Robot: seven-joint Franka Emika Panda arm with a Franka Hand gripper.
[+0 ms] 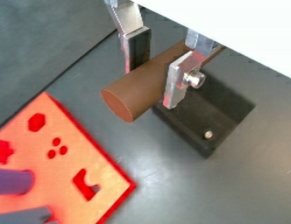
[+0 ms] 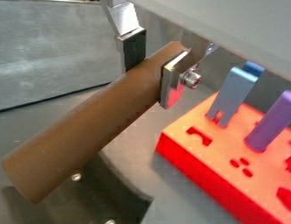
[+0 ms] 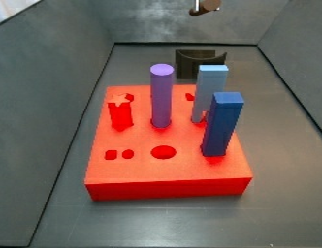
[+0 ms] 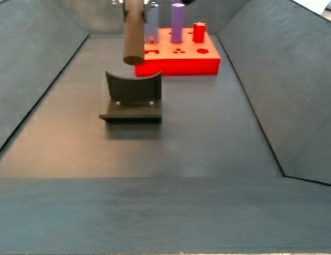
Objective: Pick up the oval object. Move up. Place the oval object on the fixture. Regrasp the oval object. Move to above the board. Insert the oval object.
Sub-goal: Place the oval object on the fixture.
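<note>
Hidden: in a side view only a scrap of the gripper shows at the top edge, at 12 o'clock; in a side view the arm is cut off above the peg, and the fingers cannot be made out there.
Oval object: the slim dark-brown rod-like oval peg has a smooth matte side and a flat rounded end face; it looks long and foreshortened in a wrist view, and hangs upright in a side view.
Where it is: up in the air, its lower end well above the fixture's upright part, with a clear gap.
Gripper: the two-finger gripper with flat silver plates and dark pads pinches the peg near its upper end – one plate on each side, seen in both wrist views.
Fixture: one small dark grey-black bracket on the grey floor, at 6 o'clock of the board in that view; partly behind the blue pegs in a side view.
Board: one thick bright-red square slab with shaped holes.
Pegs standing in it: one purple round cylinder, two blue rectangular pegs, one short red piece.
</note>
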